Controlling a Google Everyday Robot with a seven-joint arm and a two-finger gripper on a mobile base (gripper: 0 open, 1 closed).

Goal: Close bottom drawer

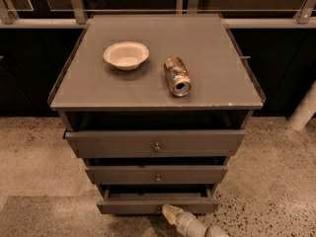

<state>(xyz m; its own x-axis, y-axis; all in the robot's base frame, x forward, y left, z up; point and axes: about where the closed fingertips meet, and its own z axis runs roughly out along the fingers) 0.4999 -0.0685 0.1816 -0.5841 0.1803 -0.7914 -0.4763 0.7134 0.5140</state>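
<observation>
Arm (198, 227) slants in from lower right — pincer (171, 213) at bottom drawer (129, 206) front

The hand (171, 213) is low at the front of the bottom drawer (128, 206), near its middle. The speckled floor (266, 181) lies open on either side. Directly above, the middle drawer (197, 174) and top drawer (197, 142) stand pulled out – they crowd any upward path. A white post (303, 110) stands well apart, right.
</observation>
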